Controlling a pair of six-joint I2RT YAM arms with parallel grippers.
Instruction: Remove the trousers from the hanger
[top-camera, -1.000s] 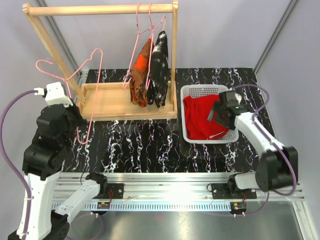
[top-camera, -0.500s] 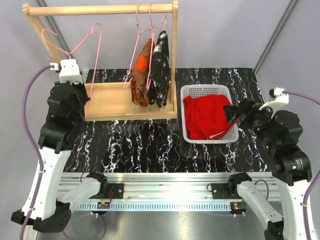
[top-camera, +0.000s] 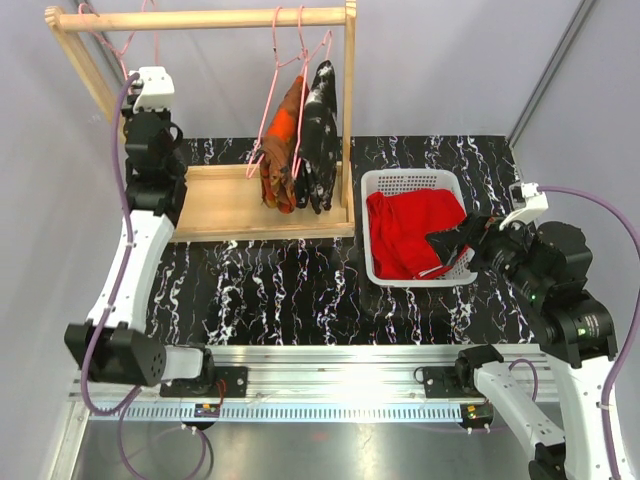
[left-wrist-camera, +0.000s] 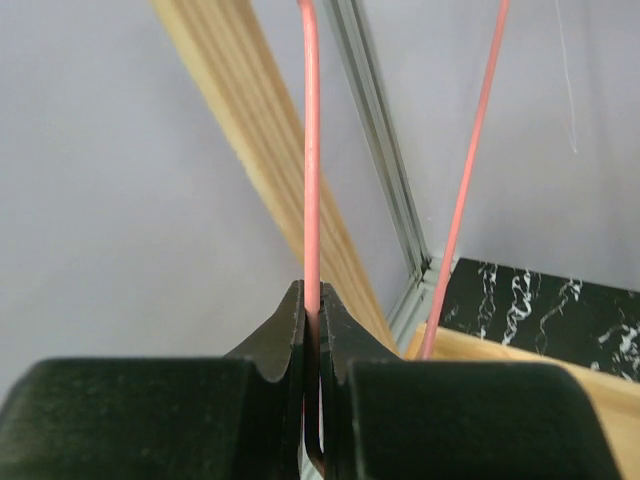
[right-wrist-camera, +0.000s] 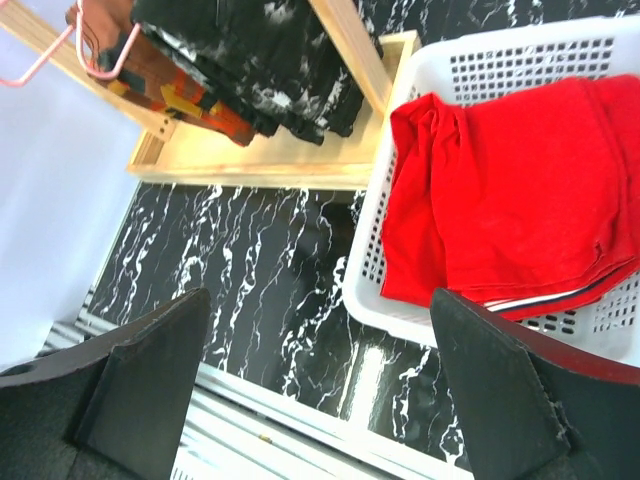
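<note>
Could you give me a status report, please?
Left claw shut on pink hanger. Right claw open, empty. Red trousers in basket; orange-brown pair, black pair hanging.

The top camera is looking down over the whole table (top-camera: 300, 290). The left wrist camera is facing a pink hanger (left-wrist-camera: 311, 150) from very near. The right wrist camera is overlooking basket (right-wrist-camera: 375, 270) and rack (right-wrist-camera: 260, 165), sharing both with the top view.

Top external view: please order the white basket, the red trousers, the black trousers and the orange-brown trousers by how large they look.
1. white basket
2. red trousers, lying inside it
3. black trousers and orange-brown trousers: they look alike and hang overlapped, so I do not rank them.
</note>
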